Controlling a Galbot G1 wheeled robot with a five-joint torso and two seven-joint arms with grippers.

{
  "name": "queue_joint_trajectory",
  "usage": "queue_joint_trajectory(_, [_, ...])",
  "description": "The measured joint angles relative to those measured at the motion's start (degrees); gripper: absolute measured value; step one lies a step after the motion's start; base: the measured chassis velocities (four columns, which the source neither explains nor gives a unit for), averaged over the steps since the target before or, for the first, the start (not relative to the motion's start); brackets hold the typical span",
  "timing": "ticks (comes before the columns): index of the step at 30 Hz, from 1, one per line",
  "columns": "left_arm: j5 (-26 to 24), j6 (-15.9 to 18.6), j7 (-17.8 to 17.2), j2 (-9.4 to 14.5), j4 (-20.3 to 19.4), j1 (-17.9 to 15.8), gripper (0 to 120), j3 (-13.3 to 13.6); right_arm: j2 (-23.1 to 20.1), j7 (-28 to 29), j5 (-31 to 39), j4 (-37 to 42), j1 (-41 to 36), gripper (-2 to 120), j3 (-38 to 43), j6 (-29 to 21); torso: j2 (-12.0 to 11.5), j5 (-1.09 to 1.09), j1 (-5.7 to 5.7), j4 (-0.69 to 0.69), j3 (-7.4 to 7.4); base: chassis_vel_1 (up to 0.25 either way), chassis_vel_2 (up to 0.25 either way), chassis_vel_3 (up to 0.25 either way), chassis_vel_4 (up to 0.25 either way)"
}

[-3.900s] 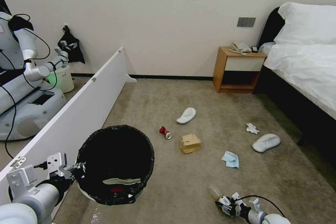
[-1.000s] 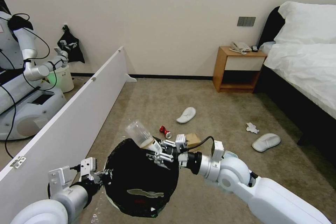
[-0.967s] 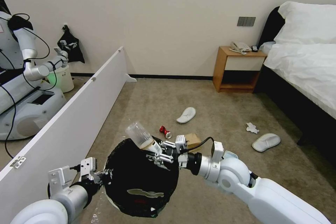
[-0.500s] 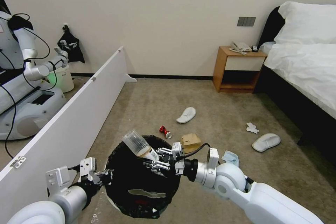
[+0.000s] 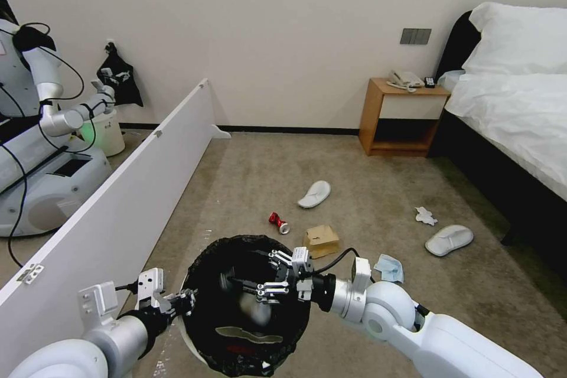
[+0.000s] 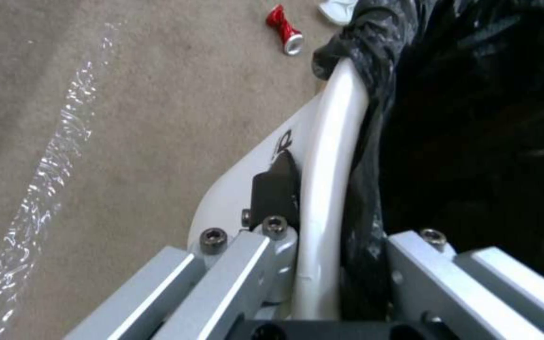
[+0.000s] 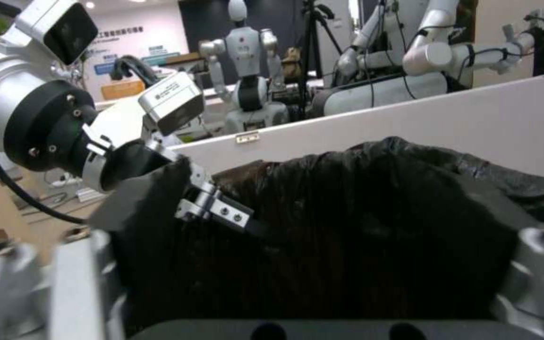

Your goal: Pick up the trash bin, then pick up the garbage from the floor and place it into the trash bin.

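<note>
**Over the bin mouth: release step, right tool spread apart**

Over the liner's opening, right tool (image 5: 273,279) hangs with fingers spread and nothing between them; a blurred pale shape just beneath it, inside the trash bin (image 5: 204,339), is probably the bottle dropping, though I cannot tell for sure. Left tool (image 6: 322,264) is clenched on the bin's white rim and black liner, holding the bin off the floor (image 5: 354,189). To do this well, judged: keep the bin level, and lift the right arm straight up so its fingers clear the liner without snagging it. Remaining on the carpet: red can (image 5: 279,222), cardboard box (image 5: 321,241), face mask (image 5: 388,267), tissue (image 5: 425,216), two slippers (image 5: 315,194).
</note>
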Motion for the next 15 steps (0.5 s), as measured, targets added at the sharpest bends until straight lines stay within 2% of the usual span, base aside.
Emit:
queue_joint_trajectory(1, [0.0, 0.0, 0.0, 0.0, 0.0, 0.0, 2, 0.0, 0.0, 0.0, 0.0, 0.0, 0.0, 89, 0.0, 0.0, 0.0, 0.0, 0.0, 0.0, 0.0, 0.0, 0.0, 0.0, 0.0])
queue_joint_trajectory(2, [0.1, 0.0, 0.0, 0.0, 0.0, 0.0, 2, 0.1, -0.1, -0.1, 0.0, 0.1, 0.0, 96, -0.1, 0.0, 0.0, 0.0, 0.0, -0.01, 0.0, 0.0, 0.0, 0.0, 0.0])
queue_joint_trajectory(4, [0.2, 0.0, 0.0, 0.0, 0.0, 0.1, 2, 0.1, -0.2, -0.2, 0.0, 0.3, 0.0, 99, -0.1, 0.1, 0.0, 0.0, 0.0, 0.0, 0.0, 0.0, 0.0, 0.0, 0.0])
queue_joint_trajectory(15, [0.6, 0.0, 0.2, -0.1, 0.5, 0.1, 2, -0.1, -0.8, -1.2, 0.3, 1.4, -0.7, 100, 1.2, 1.7, 0.0, 0.0, 0.0, 0.0, 0.0, 0.0, 0.0, 0.0, 0.0])
